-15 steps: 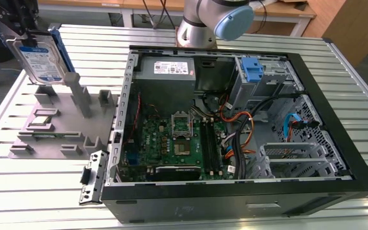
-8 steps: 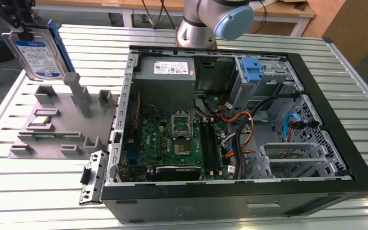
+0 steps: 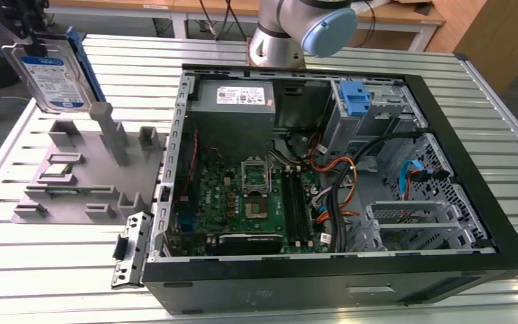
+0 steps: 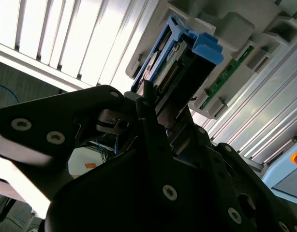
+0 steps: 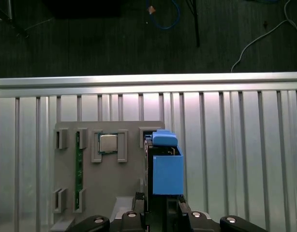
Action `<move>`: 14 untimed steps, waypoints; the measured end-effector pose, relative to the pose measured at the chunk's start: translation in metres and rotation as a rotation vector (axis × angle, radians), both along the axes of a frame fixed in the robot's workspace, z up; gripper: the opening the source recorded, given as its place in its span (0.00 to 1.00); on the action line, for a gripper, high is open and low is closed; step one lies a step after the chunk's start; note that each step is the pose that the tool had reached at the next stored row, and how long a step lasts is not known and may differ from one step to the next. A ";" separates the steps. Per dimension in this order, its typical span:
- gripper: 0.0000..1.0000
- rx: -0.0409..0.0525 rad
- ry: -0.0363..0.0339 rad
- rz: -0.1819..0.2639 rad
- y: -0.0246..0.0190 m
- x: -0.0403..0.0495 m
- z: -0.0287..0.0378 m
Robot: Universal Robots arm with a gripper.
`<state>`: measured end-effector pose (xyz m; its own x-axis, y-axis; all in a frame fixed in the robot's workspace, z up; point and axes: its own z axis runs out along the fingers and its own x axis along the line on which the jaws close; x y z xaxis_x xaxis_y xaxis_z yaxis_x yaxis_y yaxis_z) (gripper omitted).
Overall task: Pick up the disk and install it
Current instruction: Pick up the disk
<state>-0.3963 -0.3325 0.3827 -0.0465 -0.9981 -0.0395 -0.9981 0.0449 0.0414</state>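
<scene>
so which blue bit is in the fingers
The rail on the disk, up over the grey fixture; the blue latch sits inside the computer case.

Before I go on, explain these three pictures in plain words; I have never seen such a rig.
The machine is a robot arm with a claw. The exterior view takes in the whole slatted table; both wrist views come from cameras riding on the arm. On the table stand an open computer case and a grey holder carrying a chip and a memory stick. The claw is shut on the disk, a silver drive with blue rails, held upright above the holder.
</scene>
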 end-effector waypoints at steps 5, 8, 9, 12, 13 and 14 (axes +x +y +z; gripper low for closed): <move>0.35 0.0001 -0.0002 0.000 0.0000 0.0000 0.0022; 0.35 0.0001 -0.0002 0.000 0.0000 0.0000 0.0029; 0.35 0.0001 -0.0002 0.000 0.0000 0.0000 0.0031; 0.35 0.0001 -0.0003 0.000 0.0000 0.0000 0.0035; 0.35 0.0001 -0.0003 0.000 0.0000 0.0000 0.0035; 0.35 0.0001 -0.0002 0.000 0.0000 0.0000 0.0036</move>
<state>-0.3963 -0.3325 0.3863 -0.0465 -0.9981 -0.0396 -0.9981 0.0448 0.0411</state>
